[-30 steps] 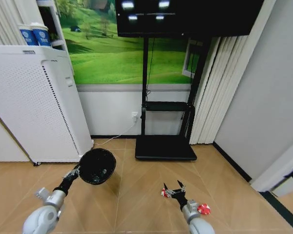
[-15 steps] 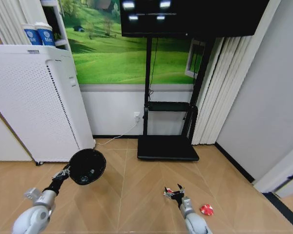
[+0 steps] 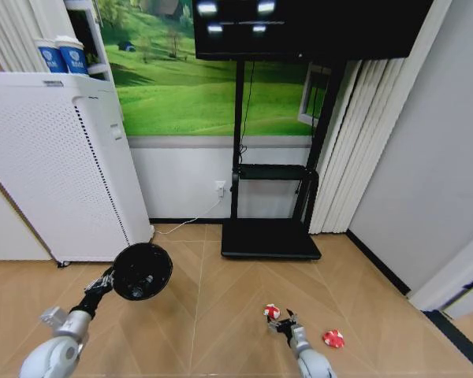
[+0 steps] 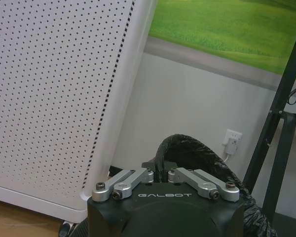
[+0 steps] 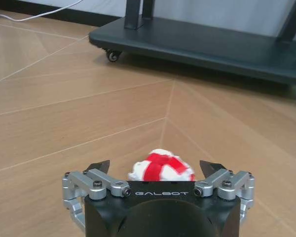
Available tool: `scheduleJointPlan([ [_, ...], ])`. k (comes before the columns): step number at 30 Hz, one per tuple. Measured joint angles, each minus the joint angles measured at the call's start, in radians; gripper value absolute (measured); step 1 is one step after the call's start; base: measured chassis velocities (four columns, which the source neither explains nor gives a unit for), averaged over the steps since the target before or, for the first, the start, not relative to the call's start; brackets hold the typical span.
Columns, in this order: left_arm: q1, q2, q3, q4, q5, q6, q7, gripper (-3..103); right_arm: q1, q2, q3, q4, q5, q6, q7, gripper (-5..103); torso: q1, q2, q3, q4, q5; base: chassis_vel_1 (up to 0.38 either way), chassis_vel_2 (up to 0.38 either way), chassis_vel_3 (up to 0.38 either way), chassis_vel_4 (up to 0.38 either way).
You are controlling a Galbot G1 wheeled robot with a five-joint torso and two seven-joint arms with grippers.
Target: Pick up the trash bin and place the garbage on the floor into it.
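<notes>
My left end effector (image 4: 161,174) was clenched on rim of trash bin (image 3: 142,271), bin lifted off floor (image 3: 221,315), tilted, mouth facing me, white cabinet (image 3: 55,173) behind it. My right end effector (image 5: 159,170) was released, low over floor, one red-and-white wrapper (image 5: 161,170) lying between its fingers. Second wrapper (image 3: 333,339) lay on floor near, to right of that end effector.
</notes>
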Motion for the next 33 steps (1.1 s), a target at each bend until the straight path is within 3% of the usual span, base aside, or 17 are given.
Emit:
scheduleJointPlan([
  [3, 0.004, 0.002, 0.000, -0.010, -0.008, 0.000, -0.001, 7, 0.023, 0.013, -0.010, -0.036, -0.006, 0.006, -0.001, 96, 0.000, 0.000, 0.000, 0.0000, 0.0000, 0.000, 0.000, 0.000, 0.000],
  [4, 0.008, 0.004, -0.001, -0.020, -0.015, 0.000, -0.002, 7, 0.036, 0.023, -0.012, -0.051, -0.019, 0.008, -0.002, 90, 0.000, 0.000, 0.000, 0.0000, 0.0001, 0.000, 0.000, 0.000, 0.000],
  [13, 0.027, 0.004, -0.001, -0.054, -0.035, 0.002, -0.011, 7, 0.074, 0.048, -0.001, -0.111, -0.072, 0.005, 0.026, 79, 0.000, 0.000, 0.000, -0.0002, -0.0001, 0.000, 0.000, 0.000, 0.000],
  [27, 0.008, 0.007, 0.020, -0.040, -0.036, 0.005, -0.015, 7, 0.033, 0.043, 0.026, -0.067, -0.075, 0.021, 0.024, 27, 0.000, 0.000, 0.000, 0.0000, 0.0003, 0.000, 0.000, 0.000, 0.000],
  [33, 0.003, 0.005, 0.030, -0.040, -0.032, 0.007, -0.015, 7, -0.034, 0.026, 0.054, 0.036, -0.056, 0.021, 0.024, 12, 0.000, 0.000, 0.000, -0.0003, 0.0003, 0.000, 0.000, 0.000, 0.000],
])
